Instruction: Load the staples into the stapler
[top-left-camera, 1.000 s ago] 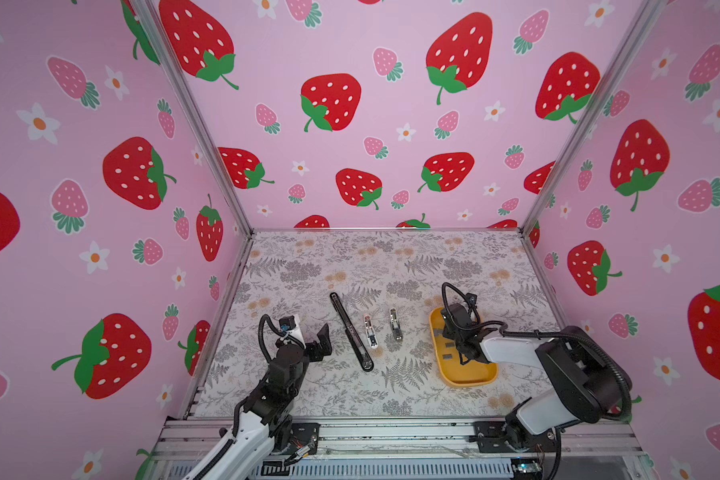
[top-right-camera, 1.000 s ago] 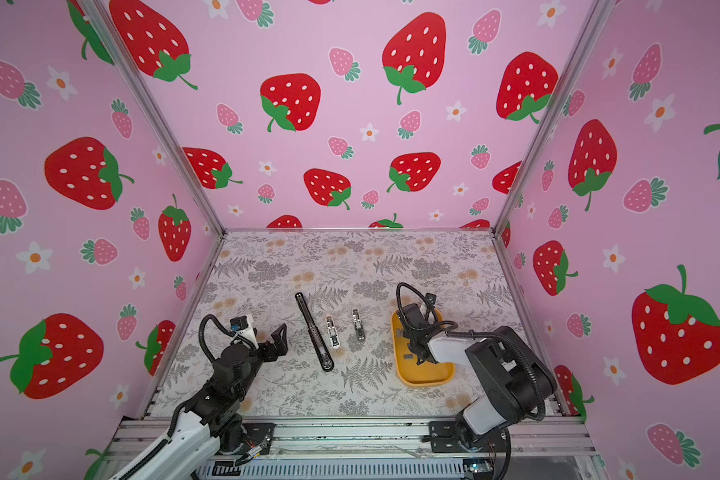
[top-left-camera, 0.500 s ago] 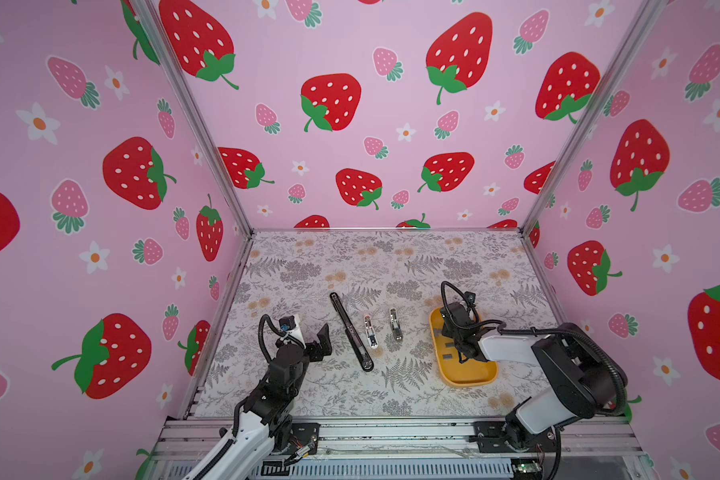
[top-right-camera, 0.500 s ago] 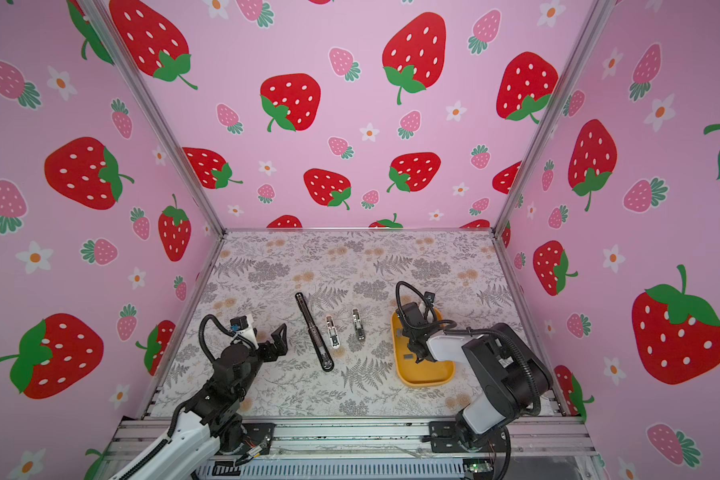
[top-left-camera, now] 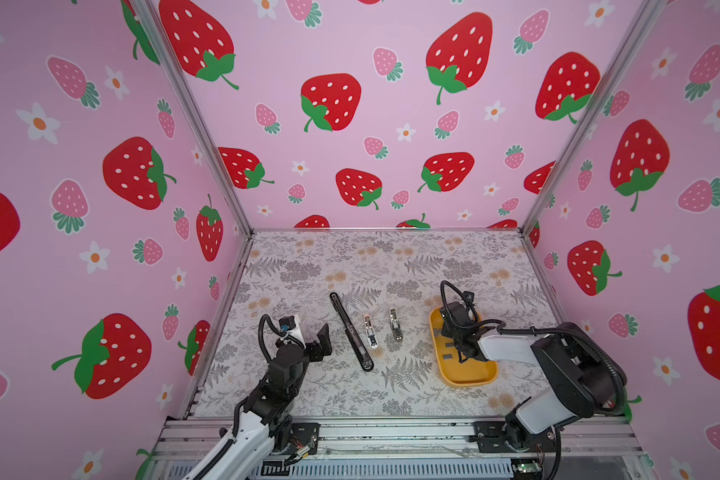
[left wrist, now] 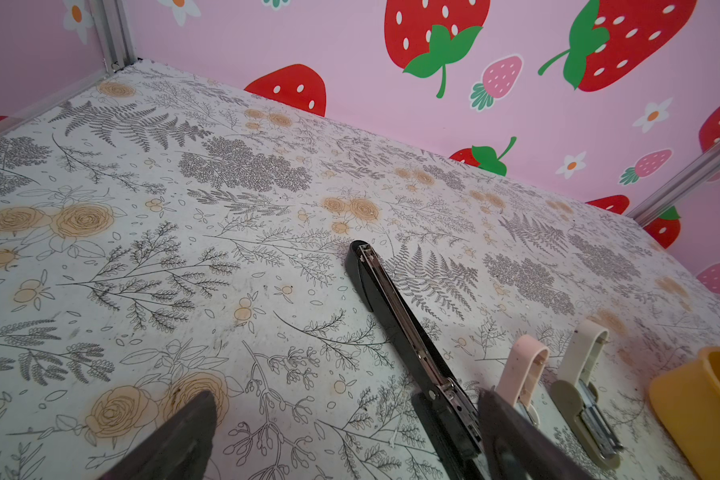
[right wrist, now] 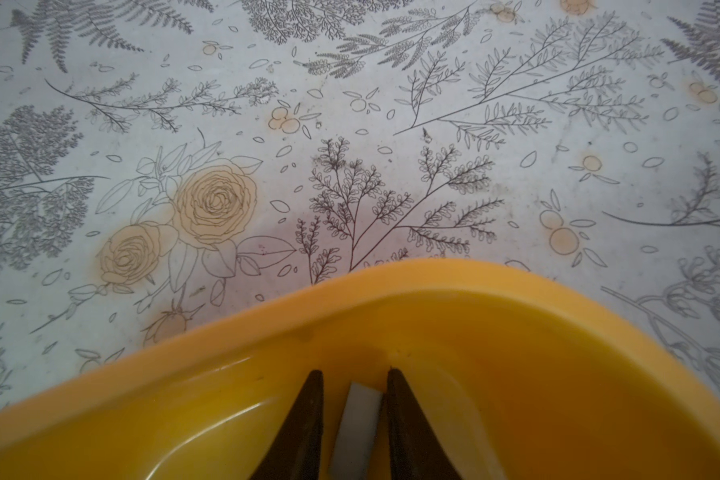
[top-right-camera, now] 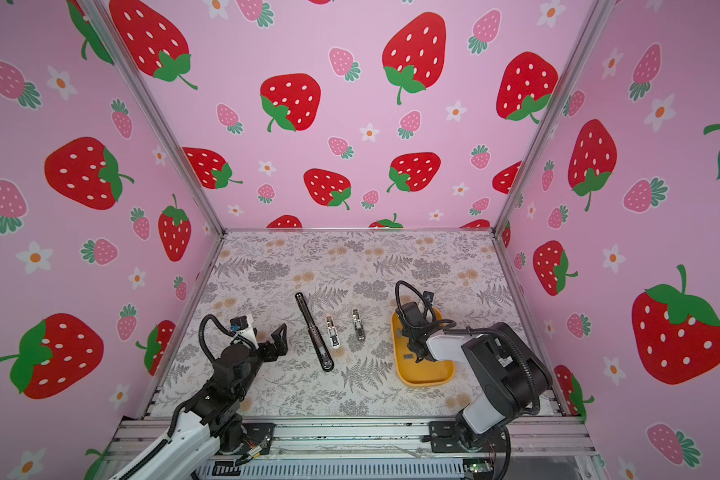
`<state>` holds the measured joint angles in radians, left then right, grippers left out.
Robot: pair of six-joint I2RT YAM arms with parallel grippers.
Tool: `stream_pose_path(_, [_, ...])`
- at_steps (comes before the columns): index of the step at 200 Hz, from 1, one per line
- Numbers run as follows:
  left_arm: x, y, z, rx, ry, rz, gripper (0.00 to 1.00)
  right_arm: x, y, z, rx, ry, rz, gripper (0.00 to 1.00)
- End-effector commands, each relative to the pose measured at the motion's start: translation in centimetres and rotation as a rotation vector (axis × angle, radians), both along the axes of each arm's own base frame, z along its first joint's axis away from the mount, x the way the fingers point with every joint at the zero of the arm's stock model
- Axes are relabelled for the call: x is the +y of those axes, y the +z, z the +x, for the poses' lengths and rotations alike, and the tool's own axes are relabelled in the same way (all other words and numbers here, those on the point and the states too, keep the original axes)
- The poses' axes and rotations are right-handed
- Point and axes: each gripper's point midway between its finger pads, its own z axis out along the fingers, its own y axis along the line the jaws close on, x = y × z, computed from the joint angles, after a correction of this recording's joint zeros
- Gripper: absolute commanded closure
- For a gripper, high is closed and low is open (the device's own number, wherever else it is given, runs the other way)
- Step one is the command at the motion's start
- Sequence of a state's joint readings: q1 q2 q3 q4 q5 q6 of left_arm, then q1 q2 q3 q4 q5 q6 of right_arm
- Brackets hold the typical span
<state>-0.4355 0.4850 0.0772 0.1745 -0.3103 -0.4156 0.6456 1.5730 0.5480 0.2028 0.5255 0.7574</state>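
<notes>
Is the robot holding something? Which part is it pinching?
The right gripper isn't pinching anything yet: its open fingers are on either side of a small grey staple strip, low inside the yellow tray. The left gripper is open and holds nothing.

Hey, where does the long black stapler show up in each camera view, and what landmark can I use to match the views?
Both top views: the long black stapler lies slanted, left of centre.
Left wrist: it runs from the middle toward the bottom edge.
Right wrist: not in it.
Shared landmark: the yellow tray, seen in all four views; in both top views it sits to the stapler's right.
</notes>
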Motion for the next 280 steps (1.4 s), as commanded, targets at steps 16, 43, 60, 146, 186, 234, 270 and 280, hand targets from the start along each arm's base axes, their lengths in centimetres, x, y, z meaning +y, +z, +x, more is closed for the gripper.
stream_pose_path(16, [0.1,0.6,0.1,-0.021,0.008,-0.010,0.01,-0.5,-2.1,-1.3,0.095,0.019,-0.042,0.75])
stream_pose_path(43, [0.1,0.6,0.2,-0.020,0.010,-0.010,0.01,-0.5,-2.2,-1.3,0.098,0.025,-0.047,0.81])
stream_pose_path(60, [0.1,0.6,0.2,-0.021,0.009,-0.010,0.01,-0.4,-2.2,-1.3,0.100,0.031,-0.047,0.84])
stream_pose_path(146, [0.0,0.4,0.2,-0.015,0.004,-0.008,0.01,1.0,1.5,-1.3,0.033,0.118,-0.005,0.88])
stream_pose_path(186, [-0.3,0.3,0.4,-0.005,-0.008,-0.002,0.01,2.5,6.7,-2.2,-0.088,0.199,0.029,0.88])
stream_pose_path(234, [-0.5,0.3,0.4,-0.001,-0.017,0.000,0.01,8.0,13.1,-5.2,-0.284,0.391,0.101,0.88])
stream_pose_path(270, [-0.4,0.3,0.4,-0.002,-0.015,-0.001,0.01,12.5,14.9,-7.8,-0.356,0.488,0.113,0.88])
stream_pose_path(280, [-0.4,0.2,0.4,0.001,-0.016,0.000,0.01,13.7,15.1,-8.3,-0.370,0.507,0.112,0.88])
